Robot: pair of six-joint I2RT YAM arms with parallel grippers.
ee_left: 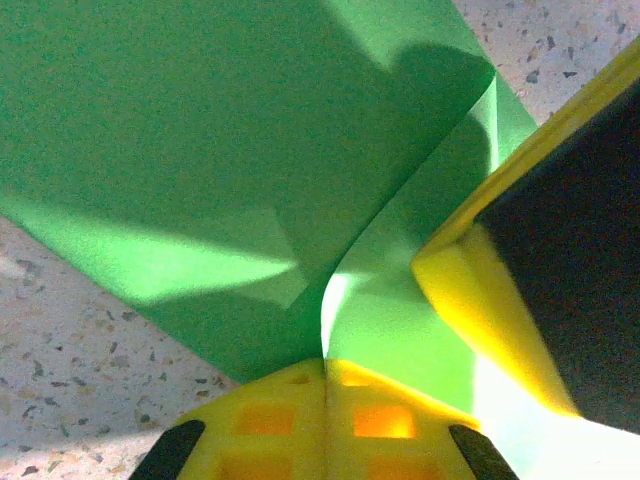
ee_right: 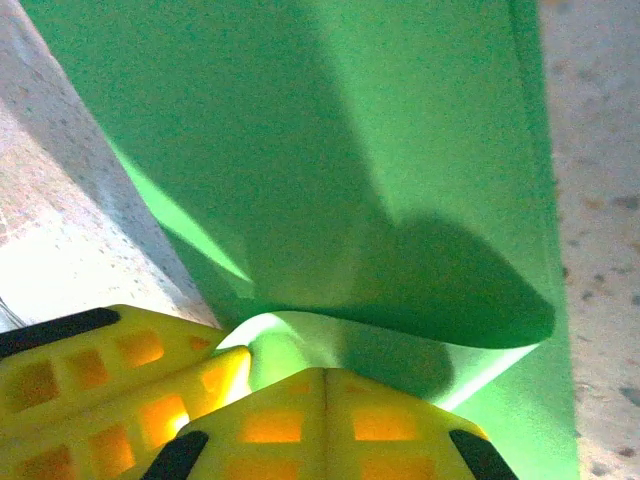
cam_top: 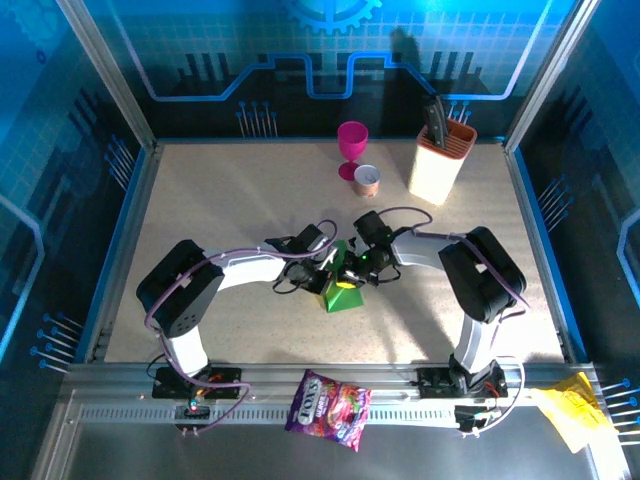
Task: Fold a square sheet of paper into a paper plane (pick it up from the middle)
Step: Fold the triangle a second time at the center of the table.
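Where the arms meet mid-bench (cam_top: 250,200), the left gripper (ee_left: 325,372) pinches the square sheet of paper (ee_left: 200,150) and the closed right gripper presses on it.

Desk (cam_top: 230,200): speckled beige top with blue edging. Walls (cam_top: 200,40): blue panels on three sides, printed with circuit lines and a gear outline. Aluminium posts (cam_top: 105,70) at the far corners. Grey metal rail (cam_top: 100,392) along the near edge

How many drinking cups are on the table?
2. A magenta goblet stands at the back middle of the table; a small brownish cup sits just in front of it, to its right. One could hide behind the beige holder.
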